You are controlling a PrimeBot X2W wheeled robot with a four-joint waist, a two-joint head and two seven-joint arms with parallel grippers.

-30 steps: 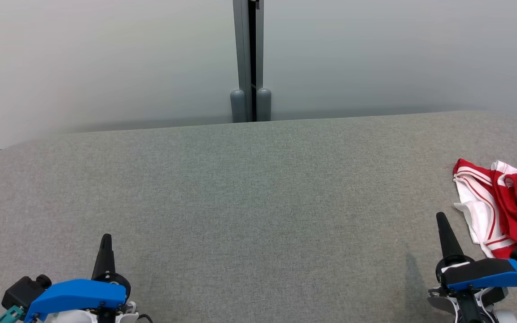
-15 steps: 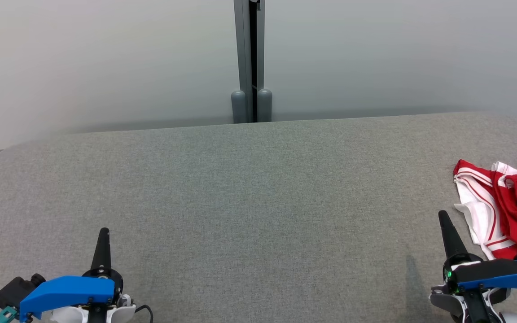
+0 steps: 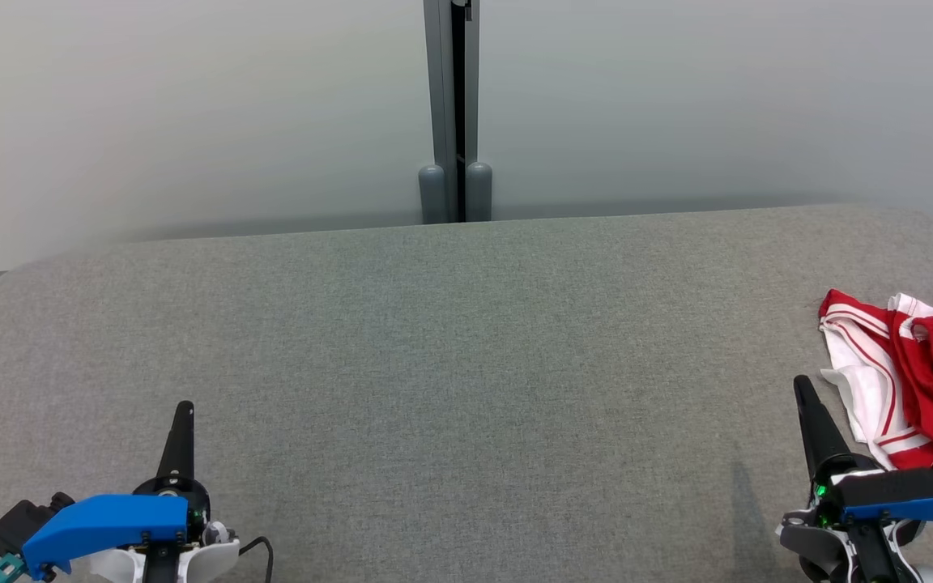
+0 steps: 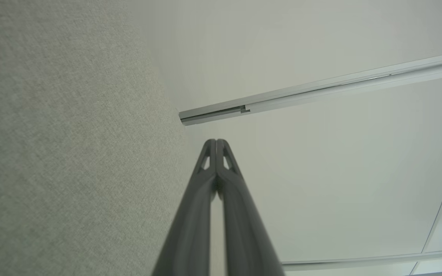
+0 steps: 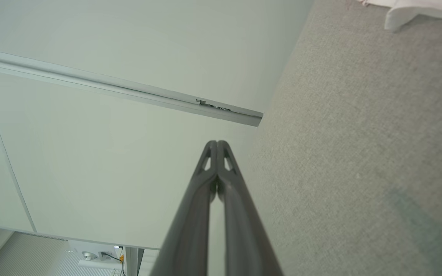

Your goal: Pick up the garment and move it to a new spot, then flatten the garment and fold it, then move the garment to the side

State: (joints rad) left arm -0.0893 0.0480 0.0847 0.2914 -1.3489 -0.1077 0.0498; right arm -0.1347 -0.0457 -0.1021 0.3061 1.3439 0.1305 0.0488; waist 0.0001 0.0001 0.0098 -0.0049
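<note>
The garment (image 3: 912,380), red with white panels and stripes, lies crumpled at the right edge of the grey felt table (image 3: 466,340), partly cut off by the head view's border. A white corner of the garment (image 5: 416,9) shows at the top right of the right wrist view. My right gripper (image 3: 800,384) is shut and empty, low at the right, its tip just left of the garment. My left gripper (image 3: 184,407) is shut and empty at the lower left, far from the garment. In both wrist views the fingertips press together: left gripper (image 4: 216,142), right gripper (image 5: 216,143).
A pale partition wall (image 3: 191,105) runs behind the table, split by a grey vertical post (image 3: 453,113). The table's far corners are rounded.
Both grippers have risen slightly. The garment lies where it was.
</note>
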